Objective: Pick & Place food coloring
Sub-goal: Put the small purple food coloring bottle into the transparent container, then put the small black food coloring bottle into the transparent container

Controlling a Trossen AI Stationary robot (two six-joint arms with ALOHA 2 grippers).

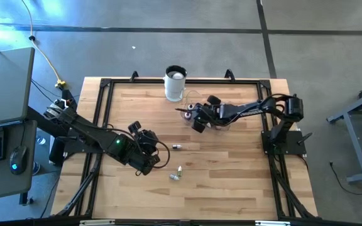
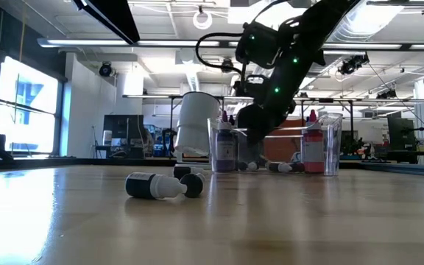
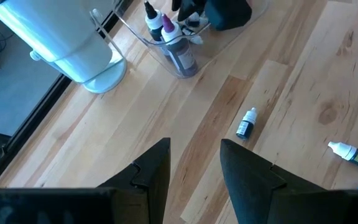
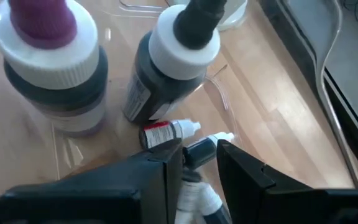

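Food coloring bottles are partly gathered: several small ones (image 4: 166, 132) lie inside the clear bowl (image 1: 190, 112) beside the white cup (image 1: 175, 83), where the right gripper (image 4: 197, 163) hangs with its fingers apart around a dark bottle (image 4: 205, 149). By the look of it three remain outside the bowl, one (image 1: 176, 147) near it and two (image 1: 176, 174) farther off, close to the left gripper (image 3: 194, 163), which is spread and empty.
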